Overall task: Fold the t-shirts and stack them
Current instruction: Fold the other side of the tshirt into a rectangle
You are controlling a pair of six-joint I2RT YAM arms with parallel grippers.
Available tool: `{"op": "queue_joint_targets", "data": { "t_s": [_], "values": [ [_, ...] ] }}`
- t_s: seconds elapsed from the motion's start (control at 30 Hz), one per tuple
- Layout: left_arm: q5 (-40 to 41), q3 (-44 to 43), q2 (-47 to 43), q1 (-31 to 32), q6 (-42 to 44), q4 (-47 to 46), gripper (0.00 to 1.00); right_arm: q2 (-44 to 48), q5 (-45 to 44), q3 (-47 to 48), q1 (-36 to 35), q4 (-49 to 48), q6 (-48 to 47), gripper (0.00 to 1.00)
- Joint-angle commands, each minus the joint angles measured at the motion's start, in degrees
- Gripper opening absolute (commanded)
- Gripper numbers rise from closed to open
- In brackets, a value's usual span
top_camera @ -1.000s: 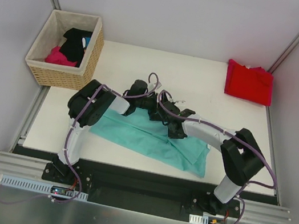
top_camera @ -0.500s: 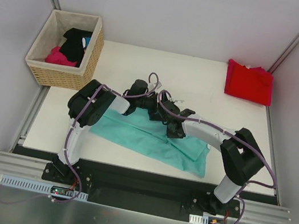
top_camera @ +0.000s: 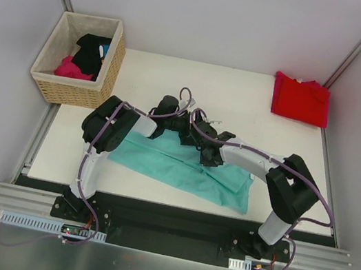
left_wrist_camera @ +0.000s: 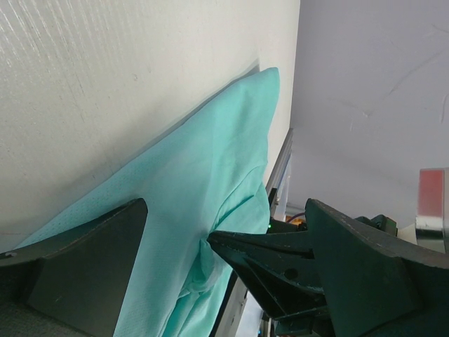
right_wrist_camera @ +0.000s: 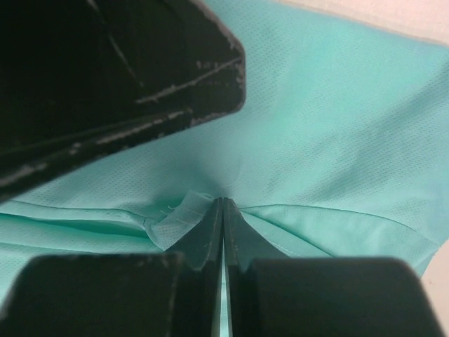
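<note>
The teal t-shirt [top_camera: 181,170] lies spread and crumpled across the near middle of the table [top_camera: 242,104]. The red t-shirt [top_camera: 301,99] sits folded at the back right corner. Both grippers meet over the teal shirt. My right gripper [right_wrist_camera: 222,200] is shut, pinching a raised fold of the teal shirt [right_wrist_camera: 337,105]. My left gripper [left_wrist_camera: 224,210] stands open wide, straddling the right gripper's fingertips [left_wrist_camera: 238,249] and the teal shirt [left_wrist_camera: 196,161] without gripping. In the top view the left gripper [top_camera: 177,122] and the right gripper [top_camera: 197,137] sit close together.
A wicker basket [top_camera: 108,66] at the back left holds a black garment [top_camera: 92,49] and a pink garment [top_camera: 71,68]. The table's near edge runs just below the teal shirt, with the arm bases behind a metal rail [top_camera: 171,228].
</note>
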State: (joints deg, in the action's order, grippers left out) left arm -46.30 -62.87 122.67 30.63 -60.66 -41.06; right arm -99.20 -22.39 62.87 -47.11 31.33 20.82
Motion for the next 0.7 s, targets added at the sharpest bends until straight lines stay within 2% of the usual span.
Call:
{"op": "queue_joint_targets", "data": {
  "t_s": [0.0, 0.43, 0.67],
  "values": [
    [1.39, -0.15, 0.73, -0.4, 2.66, 4.67, 0.99, 0.4, 0.86, -0.82, 0.0, -0.39, 0.89, 0.01],
    [1.57, -0.58, 0.81, -0.4, 3.27, 5.99, 0.99, 11.65, -0.72, -7.85, -7.02, 4.52, 5.02, 0.01],
    [1.65, -1.2, 0.73, -0.4, 3.27, 6.34, 0.99, 15.17, -1.69, -7.5, -11.59, 8.74, 7.3, 0.01]
  ]
}}
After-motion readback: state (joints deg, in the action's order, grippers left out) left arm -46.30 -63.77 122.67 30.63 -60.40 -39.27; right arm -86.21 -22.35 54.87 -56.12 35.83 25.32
